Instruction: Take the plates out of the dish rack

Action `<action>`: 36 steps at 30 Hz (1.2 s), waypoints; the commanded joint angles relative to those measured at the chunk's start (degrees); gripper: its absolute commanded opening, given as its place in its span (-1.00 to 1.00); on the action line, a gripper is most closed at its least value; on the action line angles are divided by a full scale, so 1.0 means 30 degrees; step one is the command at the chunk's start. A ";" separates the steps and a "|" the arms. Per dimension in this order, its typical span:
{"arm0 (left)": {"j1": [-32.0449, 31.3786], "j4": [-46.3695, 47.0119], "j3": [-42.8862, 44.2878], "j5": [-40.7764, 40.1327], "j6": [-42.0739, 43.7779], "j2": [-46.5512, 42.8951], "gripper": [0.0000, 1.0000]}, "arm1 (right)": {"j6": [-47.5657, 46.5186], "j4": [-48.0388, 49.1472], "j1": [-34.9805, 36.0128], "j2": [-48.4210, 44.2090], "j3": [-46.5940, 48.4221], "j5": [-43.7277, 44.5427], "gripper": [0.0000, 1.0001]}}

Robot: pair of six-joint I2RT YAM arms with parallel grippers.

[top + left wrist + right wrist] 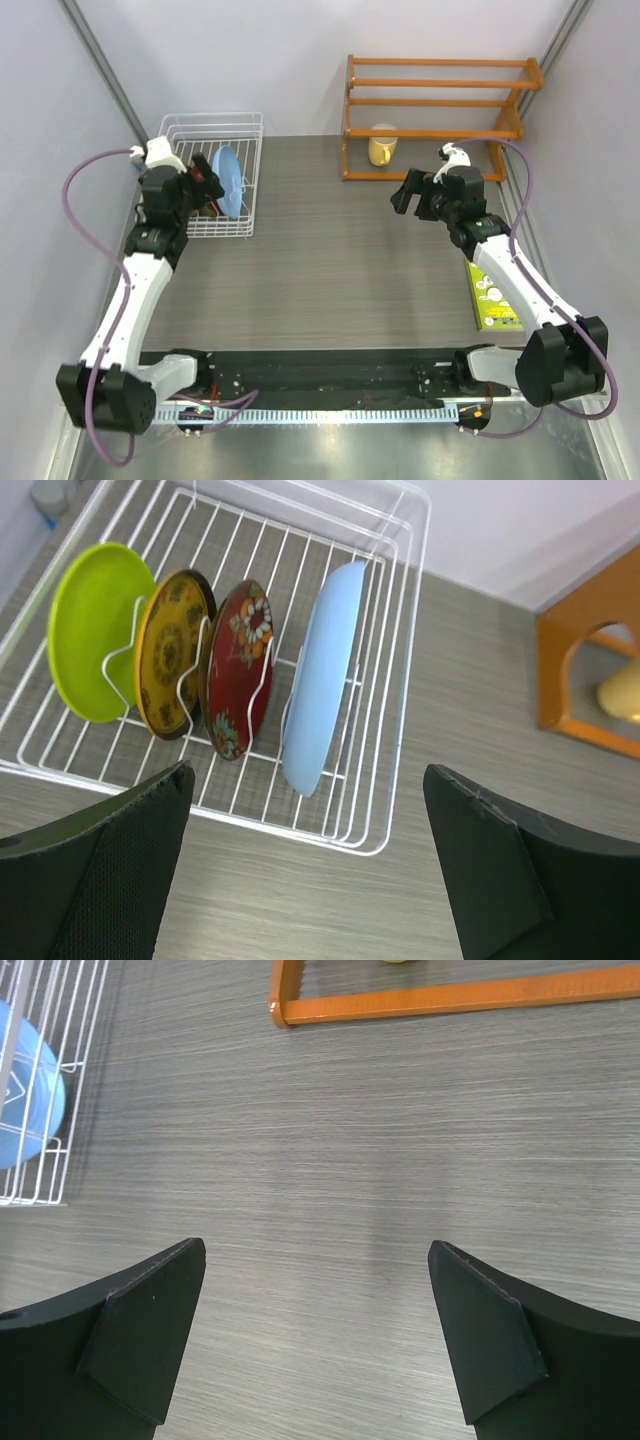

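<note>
**Q:** Which hand is placed for the first plate?

**A:** My left gripper (308,772). Its jaws are wide apart with nothing between them, and it hangs above the near edge of the dish rack (405,680). My right gripper (317,1250) is just as open, but it sits well apart over bare table (350,1160), with only a sliver of the rack at the edge of its view.

**Q:** What lies ahead of the left one?

**A:** Four plates stand on edge between the wire dividers, in a row running across my view. The light blue plate (320,670) is almost straight ahead and below. To its left come the dark red plate (240,665), the yellow-orange plate (172,650) and the lime green plate (90,620).

**Q:** How is the blue one turned?

**A:** Its rim points up at me, and its long line runs away from my fingers. My opening crosses its thickness, so I judge a descent would put one finger on each face.
</note>
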 commanded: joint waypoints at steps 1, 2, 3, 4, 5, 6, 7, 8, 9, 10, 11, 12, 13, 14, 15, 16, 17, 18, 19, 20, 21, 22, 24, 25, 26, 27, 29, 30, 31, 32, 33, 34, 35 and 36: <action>-0.0071 0.2136 0.1272 -0.0116 0.1625 0.2124 0.91 | -0.0563 -0.0376 0.0032 0.0114 0.0710 0.0776 0.99; -0.0130 0.2749 0.1360 -0.0234 0.1975 0.2475 0.91 | -0.0679 -0.0405 0.0061 0.0172 0.0681 0.0835 0.99; -0.0189 0.3045 0.1535 -0.0381 0.2181 0.3088 0.91 | -0.0710 -0.0405 0.0061 0.0289 0.0622 0.0835 1.00; -0.0247 0.3338 0.1653 -0.0643 0.2415 0.3471 0.91 | -0.0768 -0.0405 0.0061 0.0377 0.0593 0.0893 0.99; -0.0422 0.3718 0.1770 -0.0849 0.2649 0.3794 0.90 | -0.0797 -0.0434 0.0032 0.0494 0.0564 0.0923 0.99; -0.0511 0.3808 0.2032 -0.1025 0.3203 0.4116 0.88 | -0.0885 -0.0463 0.0032 0.0611 0.0592 0.0952 1.00; -0.0598 0.3954 0.2151 -0.1201 0.3469 0.4786 0.86 | -0.0886 -0.0464 0.0061 0.0873 0.0593 0.1011 0.99; -0.0831 0.4391 0.2239 -0.1840 0.3704 0.5083 0.86 | -0.0915 -0.0464 0.0061 0.0992 0.0622 0.0982 0.99; -0.0950 0.4598 0.2414 -0.1992 0.4316 0.5434 0.86 | -0.0944 -0.0522 0.0032 0.1109 0.0651 0.0982 0.99; -0.1270 0.4600 0.2503 -0.2254 0.4612 0.6018 0.85 | -0.0915 -0.0551 0.0061 0.1400 0.0680 0.1011 1.00; -0.1418 0.5210 0.2707 -0.2779 0.4963 0.6372 0.82 | -0.0915 -0.0552 0.0061 0.1490 0.0709 0.0953 0.99; -0.1565 0.5332 0.2854 -0.3016 0.5256 0.6665 0.78 | -0.0857 -0.0523 0.0032 0.1694 0.0768 0.0924 0.99; -0.1885 0.5449 0.3000 -0.3222 0.5810 0.6958 0.75 | -0.0856 -0.0551 0.0061 0.1812 0.0826 0.0923 0.99; -0.2004 0.5450 0.3176 -0.3746 0.6019 0.7657 0.69 | -0.0856 -0.0581 0.0061 0.2016 0.0856 0.0952 0.99; -0.2151 0.5421 0.3496 -0.4070 0.6166 0.7925 0.62 | -0.0856 -0.0610 0.0061 0.2076 0.0914 0.1011 0.99; -0.2326 0.5421 0.3645 -0.4247 0.6458 0.8247 0.41 | -0.0856 -0.0610 0.0061 0.2164 0.0944 0.0982 0.99; -0.2444 0.5450 0.3791 -0.4510 0.6576 0.8685 0.32 | -0.0856 -0.0639 0.0032 0.2252 0.0973 0.0982 0.99; -0.2532 0.5450 0.3880 -0.5093 0.6781 0.8951 0.21 | -0.0856 -0.0639 0.0061 0.2282 0.1031 0.1040 0.99; -0.2736 0.5479 0.3910 -0.5563 0.7073 0.9127 -0.03 | -0.0856 -0.0639 0.0061 0.2311 0.1061 0.1098 0.99; -0.2796 0.5595 0.3910 -0.5974 0.7221 0.9245 -0.05 | -0.0856 -0.0668 0.0032 0.2311 0.1061 0.1128 0.99; -0.2826 0.5626 0.3910 -0.6413 0.7280 0.9594 -0.05 | -0.0856 -0.0698 0.0061 0.2311 0.1119 0.1186 0.99; -0.2826 0.5568 0.3939 -0.6620 0.7281 0.9743 -0.04 | -0.0885 -0.0698 0.0061 0.2282 0.1120 0.1245 0.99; -0.2884 0.5509 0.3910 -0.6972 0.7397 1.0007 -0.10 | -0.0944 -0.0756 0.0061 0.2282 0.1149 0.1304 0.99; -0.2942 0.5509 0.3881 -0.7322 0.7427 1.0066 -0.20 | -0.0944 -0.0757 0.0061 0.2311 0.1178 0.1420 0.99; -0.2972 0.5480 0.3823 -0.7644 0.7427 1.0154 -0.27 | -0.0886 -0.0757 0.0061 0.2311 0.1178 0.1450 0.99; -0.3001 0.5450 0.3793 -0.7793 0.7427 1.0242 -0.36 | -0.0915 -0.0786 0.0061 0.2311 0.1178 0.1480 0.99; -0.3031 0.5275 0.3764 -0.8056 0.7427 1.0359 -0.69 | -0.0885 -0.0844 0.0061 0.2311 0.1178 0.1538 0.99; -0.3060 0.5274 0.3792 -0.8290 0.7862 1.0447 -0.83 | -0.0857 -0.0844 0.0061 0.2311 0.1149 0.1538 0.99; -0.3234 0.5245 0.3764 -0.8582 0.7954 1.0477 -1.00 | -0.0856 -0.0815 0.0061 0.2253 0.1120 0.1538 0.99; -0.3294 0.5274 0.3734 -0.9078 0.8100 1.0477 -1.00 | -0.0856 -0.0873 0.0061 0.2224 0.1120 0.1567 0.99; -0.3382 0.5303 0.3734 -0.9315 0.8304 1.0448 -1.00 | -0.0856 -0.0932 0.0061 0.2194 0.1091 0.1568 0.99; -0.3615 0.5333 0.3792 -0.9492 0.8451 1.0390 -1.00 | -0.0856 -0.0903 0.0061 0.2136 0.1062 0.1597 0.99; -0.3791 0.5362 0.3909 -0.9986 0.8656 1.0331 -1.00 | -0.0856 -0.0903 0.0032 0.2107 0.1003 0.1655 0.99; -0.3996 0.5391 0.3997 -1.0484 0.8919 1.0301 -1.00 | -0.0856 -0.0961 0.0032 0.2048 0.0974 0.1656 1.00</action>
